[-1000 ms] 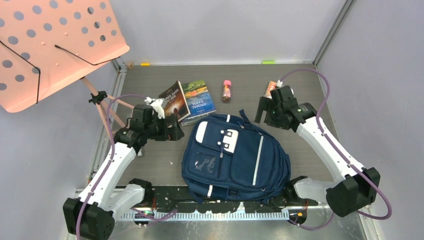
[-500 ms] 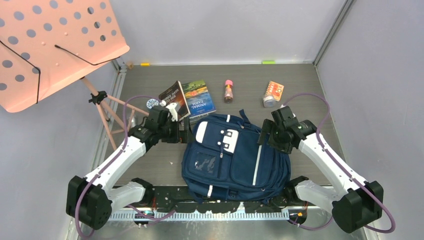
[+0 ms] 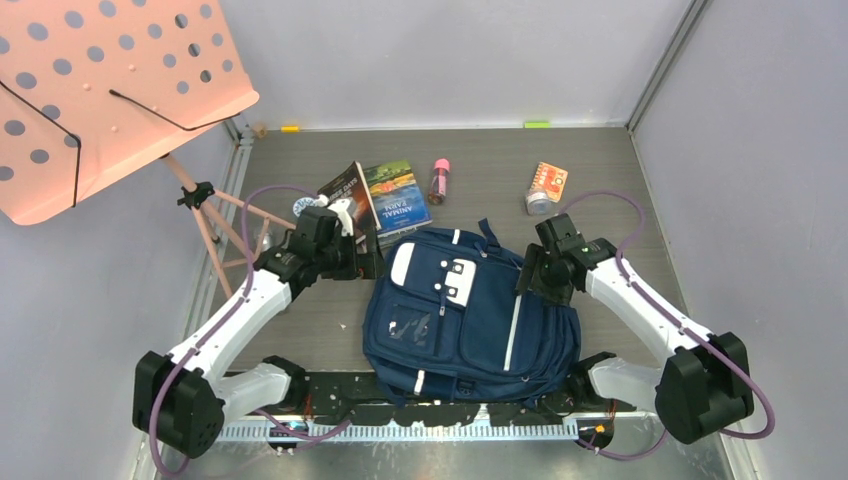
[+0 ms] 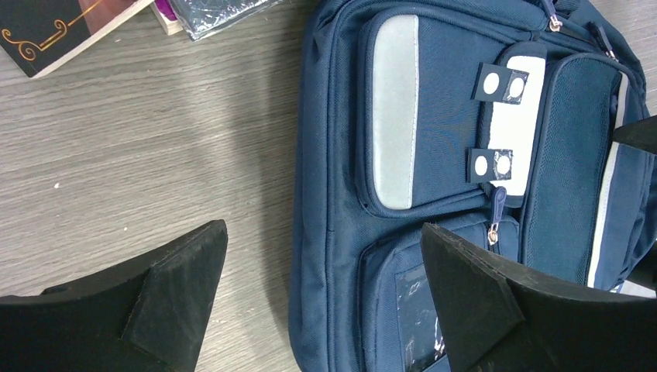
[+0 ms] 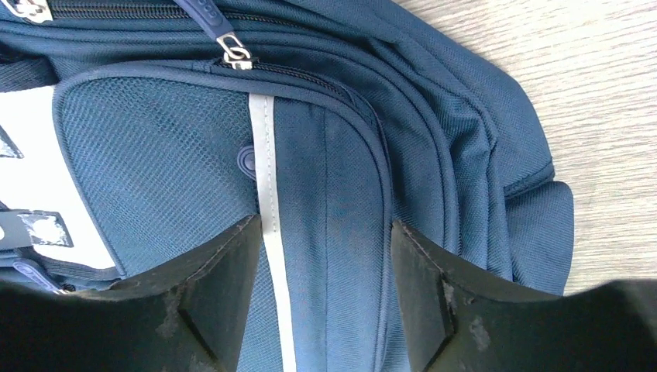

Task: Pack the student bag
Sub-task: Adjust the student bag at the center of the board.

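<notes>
The student bag [image 3: 470, 315] lies at lower centre; the left gripper [image 3: 370, 263] and right gripper [image 3: 527, 278] flank its upper corners.

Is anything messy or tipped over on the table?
A little. The small bottle with the pink cap lies on its side behind the student bag. The dark book sits crooked, overlapping the colourful book. Nothing looks spilled or broken.

Fixed high behind the arm bases [image 3: 270, 385], looking down over the whole scene. Mounted on the left gripper [image 4: 321, 263], staring close past spread jaws at the navy blue fabric backpack [image 4: 434, 155]. Even nearer from the right gripper [image 5: 325, 287], onto that same backpack's striped panel between its jaws.
</notes>
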Motion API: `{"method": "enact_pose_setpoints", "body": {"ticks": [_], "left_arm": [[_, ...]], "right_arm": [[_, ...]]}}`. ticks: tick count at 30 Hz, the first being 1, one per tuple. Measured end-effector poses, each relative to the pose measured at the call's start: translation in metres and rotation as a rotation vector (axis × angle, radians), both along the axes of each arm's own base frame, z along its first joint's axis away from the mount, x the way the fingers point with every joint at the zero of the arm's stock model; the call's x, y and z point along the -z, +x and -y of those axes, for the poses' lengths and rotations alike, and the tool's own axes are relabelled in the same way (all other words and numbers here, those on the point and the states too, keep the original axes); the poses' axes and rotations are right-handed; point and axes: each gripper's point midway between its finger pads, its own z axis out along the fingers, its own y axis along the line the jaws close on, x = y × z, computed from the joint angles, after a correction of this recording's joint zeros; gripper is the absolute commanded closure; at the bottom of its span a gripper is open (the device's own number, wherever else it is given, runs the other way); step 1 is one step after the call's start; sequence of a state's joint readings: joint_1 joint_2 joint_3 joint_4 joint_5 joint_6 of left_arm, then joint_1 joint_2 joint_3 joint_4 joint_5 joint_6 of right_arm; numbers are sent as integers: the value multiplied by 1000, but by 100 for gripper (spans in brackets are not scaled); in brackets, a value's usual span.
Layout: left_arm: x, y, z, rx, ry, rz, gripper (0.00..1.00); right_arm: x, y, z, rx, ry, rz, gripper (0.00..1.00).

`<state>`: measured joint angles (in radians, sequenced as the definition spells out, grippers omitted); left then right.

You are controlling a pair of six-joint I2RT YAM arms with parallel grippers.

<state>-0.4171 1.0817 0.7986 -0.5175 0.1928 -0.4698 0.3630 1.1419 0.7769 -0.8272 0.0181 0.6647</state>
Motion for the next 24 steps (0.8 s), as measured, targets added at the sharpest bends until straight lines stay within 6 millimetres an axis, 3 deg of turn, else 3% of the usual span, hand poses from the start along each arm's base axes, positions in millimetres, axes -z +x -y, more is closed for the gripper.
{"method": "enact_pose_setpoints", "body": {"ticks": [3, 4, 6, 8, 10, 13, 20, 24], "left_arm": [[4, 0, 3, 0, -12, -17, 1], [7, 0, 4, -1, -19, -27, 1], [17, -2, 7, 2, -24, -57, 1], [26, -5, 7, -1, -23, -87, 1], [32, -7, 7, -6, -23, -108, 2], [36, -8, 8, -16, -36, -119, 12], [58, -20, 6, -55, -51, -157, 43], [57, -26, 2, -92, -68, -148, 67]], "right_arm": [[4, 0, 0, -5, -2, -9, 53], [3, 1, 0, -8, 0, -7, 66], [4, 2, -1, -15, 0, -4, 83], [4, 4, -2, -27, 5, 0, 96], [5, 10, -8, -38, 23, -2, 99], [2, 24, -19, -68, 47, 2, 99], [-8, 57, -37, -120, 87, 60, 99], [-8, 64, -42, -131, 110, 79, 99]]}}
